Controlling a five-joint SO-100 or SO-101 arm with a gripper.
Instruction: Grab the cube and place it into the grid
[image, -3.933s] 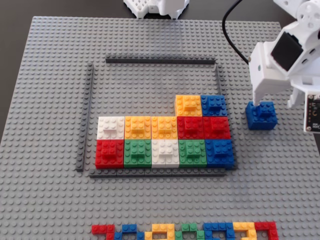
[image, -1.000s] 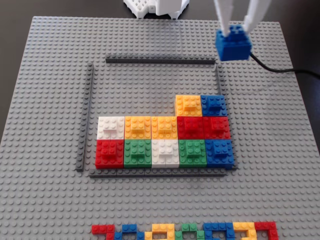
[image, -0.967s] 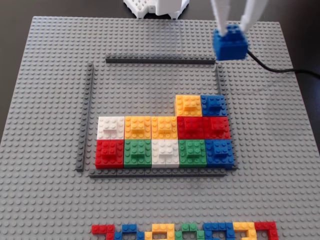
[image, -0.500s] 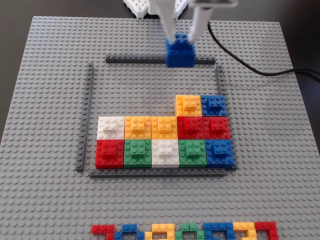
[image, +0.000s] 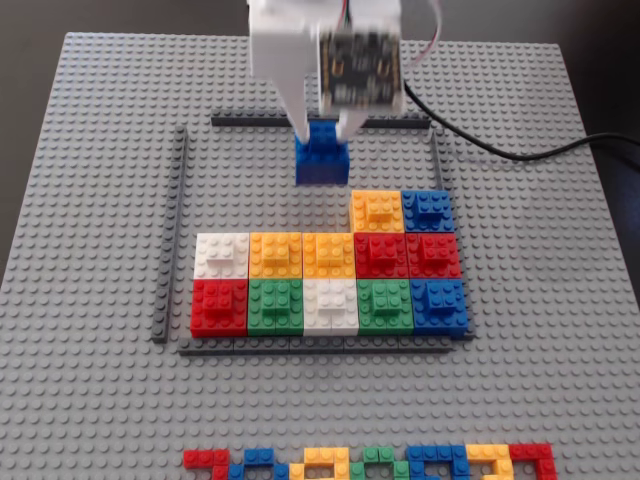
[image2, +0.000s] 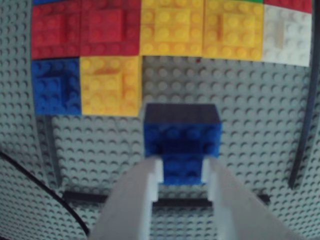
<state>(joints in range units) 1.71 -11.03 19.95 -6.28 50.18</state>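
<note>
Jaws: the gripper (image: 323, 132) has its two white fingers (image2: 134, 200) closed against the raised step of the cube (image: 322, 160), one on each side; the wrist view shows both pressed to the blue sides.
Cube: blue, held upright inside the grid (image: 176, 230), in the bare upper part of the frame, just below the top strip. Whether its base touches the baseplate (image: 90, 180) cannot be told.
Cube to neighbours: in the fixed view a yellow cube (image: 376, 210) lies at about 4 o'clock from it, near but apart; in the wrist view the same yellow cube (image2: 111, 85) sits at about 10 o'clock, corner close to corner.
Grid contents: a full bottom row, red, green, white, green, blue; a second row, white, yellow, yellow, red, red; above that, the yellow cube and a blue cube (image: 428, 210) at the right end.
Arm: white housing with a dark circuit board (image: 358, 65) facing the fixed camera, at 12 o'clock over the cube.
Cable: a black cable (image: 520, 152) runs off towards 3 o'clock.
Strip: a multicoloured strip (image: 370, 462) of flat bricks at 6 o'clock, well apart from the grid.
</note>
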